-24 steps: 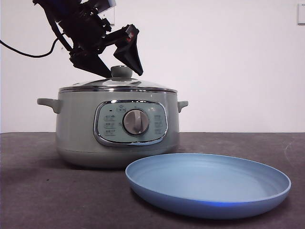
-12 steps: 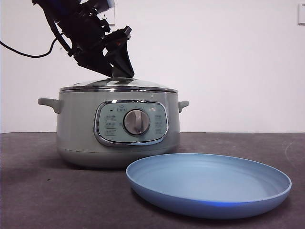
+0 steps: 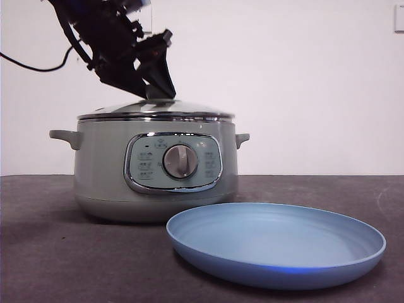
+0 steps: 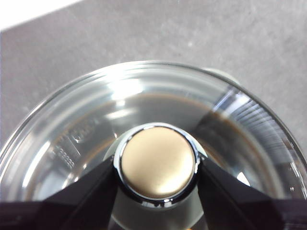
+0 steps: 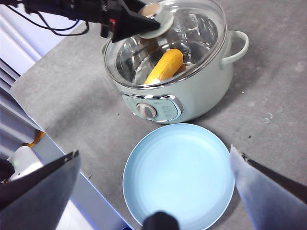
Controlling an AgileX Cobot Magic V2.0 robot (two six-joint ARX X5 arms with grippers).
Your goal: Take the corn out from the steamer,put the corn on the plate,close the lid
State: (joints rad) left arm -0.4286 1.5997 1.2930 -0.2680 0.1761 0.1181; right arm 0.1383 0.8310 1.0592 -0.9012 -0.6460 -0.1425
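The sage-green steamer stands at the left with the glass lid on top. My left gripper comes down from the upper left and is shut on the lid's knob, one jaw on each side. Through the glass, the yellow corn lies inside the steamer. The light blue plate sits empty in front of the pot, to the right. My right gripper hangs open high above the plate, holding nothing.
Dark grey table runs under everything, with bare surface left of the plate and behind it. A white wall stands behind. A black cable trails from the left arm at the upper left.
The left gripper's jaws stood apart around the knob a second ago and have since closed on it. The lid's rim now sits very slightly higher.
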